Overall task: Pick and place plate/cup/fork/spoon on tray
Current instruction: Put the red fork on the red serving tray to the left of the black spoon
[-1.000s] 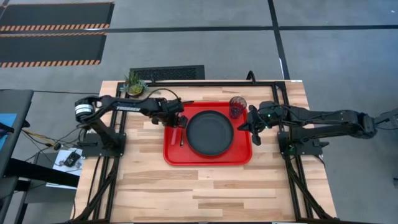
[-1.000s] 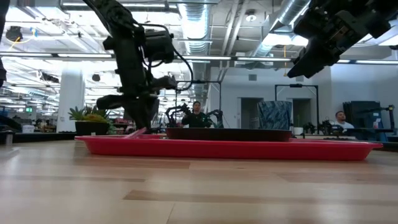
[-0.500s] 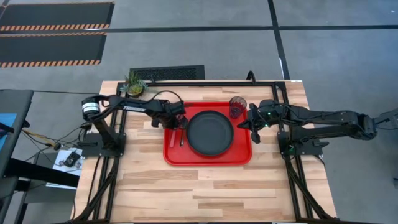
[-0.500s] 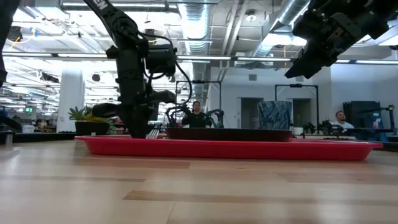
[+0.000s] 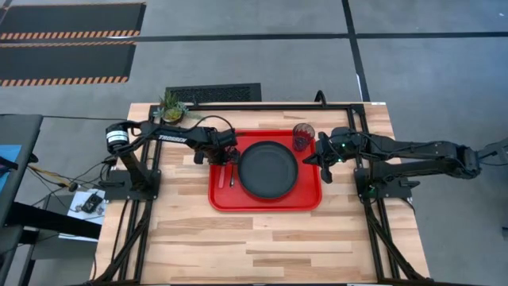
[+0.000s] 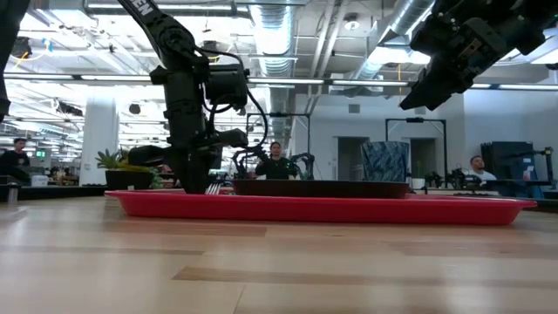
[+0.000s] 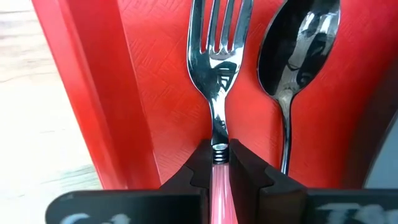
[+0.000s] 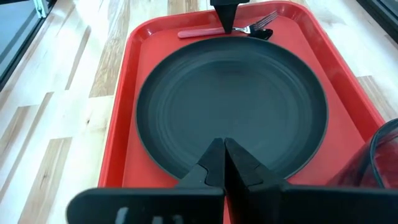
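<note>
Open-plan robotics lab: exposed ducts (image 6: 288, 26), other robot rigs (image 6: 270, 161).

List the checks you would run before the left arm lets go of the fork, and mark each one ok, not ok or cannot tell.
1. Left gripper jaws shut on the fork at its pink handle: ok.
2. Fork over the tray floor, inside the rim: ok.
3. Fork beside the spoon, not crossing it: ok.
4. Fork resting flat on the tray floor: cannot tell.
5. Plate and cup already on the tray: ok.
6. Right gripper shut, empty, held at the tray's other side, away from the fork: ok.
</note>
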Motion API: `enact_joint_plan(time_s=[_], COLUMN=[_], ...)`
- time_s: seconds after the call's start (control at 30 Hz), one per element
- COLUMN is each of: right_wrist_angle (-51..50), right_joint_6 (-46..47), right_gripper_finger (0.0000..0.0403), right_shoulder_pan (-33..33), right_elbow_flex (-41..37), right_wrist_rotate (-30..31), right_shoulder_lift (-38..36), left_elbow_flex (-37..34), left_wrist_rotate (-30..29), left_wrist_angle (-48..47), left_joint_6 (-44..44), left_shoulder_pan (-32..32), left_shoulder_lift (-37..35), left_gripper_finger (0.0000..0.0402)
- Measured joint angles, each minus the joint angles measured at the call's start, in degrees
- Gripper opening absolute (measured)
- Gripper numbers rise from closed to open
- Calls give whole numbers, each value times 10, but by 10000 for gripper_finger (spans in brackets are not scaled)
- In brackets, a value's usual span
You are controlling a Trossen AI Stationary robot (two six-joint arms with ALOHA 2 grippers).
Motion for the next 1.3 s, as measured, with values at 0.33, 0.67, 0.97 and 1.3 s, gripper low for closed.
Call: enact_joint_plan(time_s=[0.33,0.67,0.97,1.3], right_wrist_angle=[0,0,0,0], right_joint_6=[0,0,0,0], right_gripper_finger=[12,12,12,12], right_shoulder_pan=[0,0,0,0], right_elbow_flex=[0,0,0,0], right_wrist_rotate=[0,0,0,0], right_shoulder_lift=[0,0,0,0], left_elbow_flex=[0,-1,-1,0], left_wrist_rotate=[-5,-5,-5,-13], left_wrist_angle=[-2,-3,-4,-7], left_joint_6=[-6,-2,-1,9], left_shoulder_pan=[0,0,5,5], left_shoulder_lift=[0,1,1,2], left_gripper_finger=[13,13,22,64])
